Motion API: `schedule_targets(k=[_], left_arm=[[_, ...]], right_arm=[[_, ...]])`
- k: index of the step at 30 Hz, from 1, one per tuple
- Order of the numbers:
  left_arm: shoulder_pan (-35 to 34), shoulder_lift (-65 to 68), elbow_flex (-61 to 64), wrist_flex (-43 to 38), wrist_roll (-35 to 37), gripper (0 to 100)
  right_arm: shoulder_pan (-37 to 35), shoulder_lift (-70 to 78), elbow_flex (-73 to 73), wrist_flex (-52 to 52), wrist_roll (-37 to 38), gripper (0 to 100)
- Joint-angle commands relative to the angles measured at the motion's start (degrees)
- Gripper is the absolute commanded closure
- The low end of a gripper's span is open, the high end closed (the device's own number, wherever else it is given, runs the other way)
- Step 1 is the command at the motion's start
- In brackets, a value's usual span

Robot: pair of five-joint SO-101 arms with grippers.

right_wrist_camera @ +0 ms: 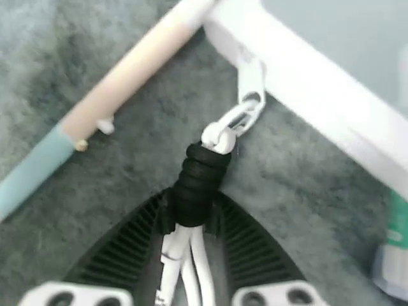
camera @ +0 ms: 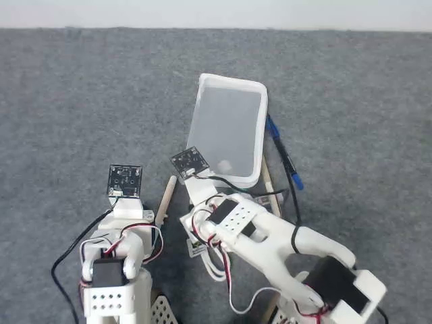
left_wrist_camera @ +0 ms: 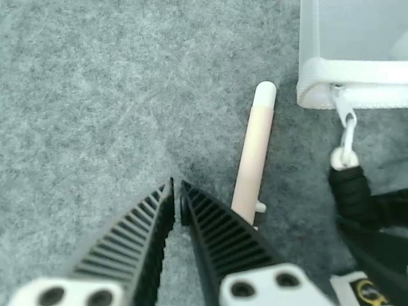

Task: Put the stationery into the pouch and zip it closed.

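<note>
The white translucent pouch point(camera: 229, 125) lies in the middle of the grey mat, its near corner point(left_wrist_camera: 347, 80) in the left wrist view. My right gripper point(right_wrist_camera: 194, 207) is shut on the black cord point(right_wrist_camera: 197, 182) tied to the zipper pull point(right_wrist_camera: 245, 108) at that corner. A beige pen point(camera: 165, 200) lies left of the pouch; my left gripper point(left_wrist_camera: 176, 189) is shut and empty beside that beige pen point(left_wrist_camera: 254, 153). A blue pen point(camera: 283, 154) lies along the pouch's right side, with a thin beige stick point(camera: 269, 185) beside it. A small white object point(camera: 225, 167) sits inside the pouch.
Grey felt point(camera: 81, 101) covers the whole table, with open room left, right and beyond the pouch. Loose white and black cables point(camera: 216, 263) hang from the arms near the front. A green and white item point(right_wrist_camera: 395, 245) shows next to the pouch's edge.
</note>
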Motion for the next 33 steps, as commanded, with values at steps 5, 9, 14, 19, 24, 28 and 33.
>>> schedule_targets(k=[5,9,14,19,24,28,33], left_arm=[[0.09,-0.97,-0.66,0.35,1.14,99],[0.09,-0.97,-0.66,0.35,1.14,99],[0.09,-0.97,-0.66,0.35,1.14,99],[0.09,-0.97,-0.66,0.35,1.14,99],[0.09,-0.97,-0.66,0.35,1.14,99],[0.09,-0.97,-0.66,0.35,1.14,99],[0.35,-0.97,-0.75,0.35,1.14,99]], right_arm=[[3.65,-13.23,-2.73,9.89,13.19,99.4],[6.29,-14.64,-2.73,11.12,15.03,99.3],[6.46,-15.16,-2.81,13.58,15.47,99.3],[6.55,-15.16,-2.81,14.11,19.87,99.3],[6.55,-15.25,-2.81,14.11,20.66,99.3],[6.55,-17.19,-2.81,14.11,20.84,99.4],[6.46,-26.77,-2.73,17.1,23.65,99.4]])
